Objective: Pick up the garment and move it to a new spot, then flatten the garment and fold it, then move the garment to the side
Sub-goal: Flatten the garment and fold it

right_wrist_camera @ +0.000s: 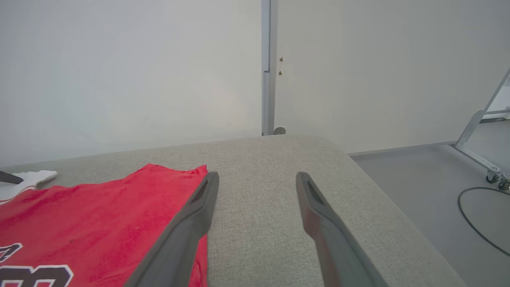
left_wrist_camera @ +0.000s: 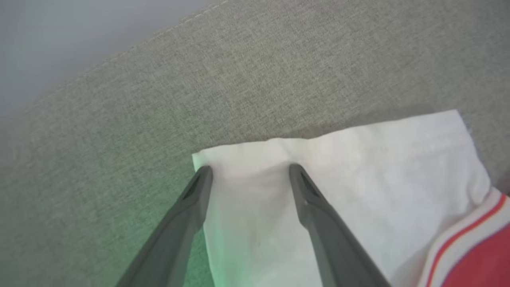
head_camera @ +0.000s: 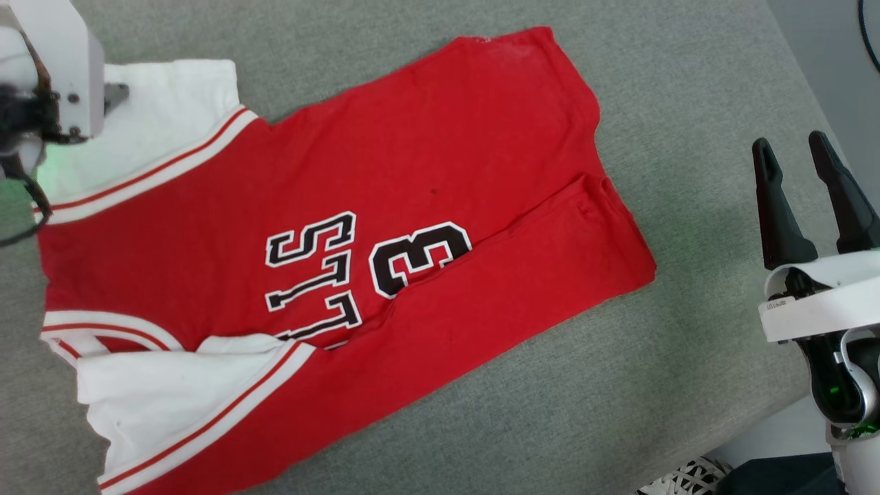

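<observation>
The garment (head_camera: 426,158), a red jersey with white sleeves and black-and-white print, lies spread on the grey padded surface (head_camera: 687,82). One long red edge is folded over part of the number. My left gripper (left_wrist_camera: 250,170) is open, its fingertips (left_wrist_camera: 204,172) down at the far corner of a white sleeve (left_wrist_camera: 358,179), straddling the cloth. The left arm's pale wrist housing (head_camera: 58,62) hangs over that sleeve at the upper left. Off the garment (right_wrist_camera: 99,215), my right gripper (head_camera: 789,143) (right_wrist_camera: 258,177) stands open and empty above bare grey fabric, right of the red hem.
The padded surface ends close to the right gripper, with grey floor (right_wrist_camera: 418,175) beyond. A shoe (head_camera: 687,478) shows at the bottom right. A black cable (right_wrist_camera: 482,223) and a castored metal frame (right_wrist_camera: 478,119) stand on the floor. A pale wall (right_wrist_camera: 119,71) backs the surface.
</observation>
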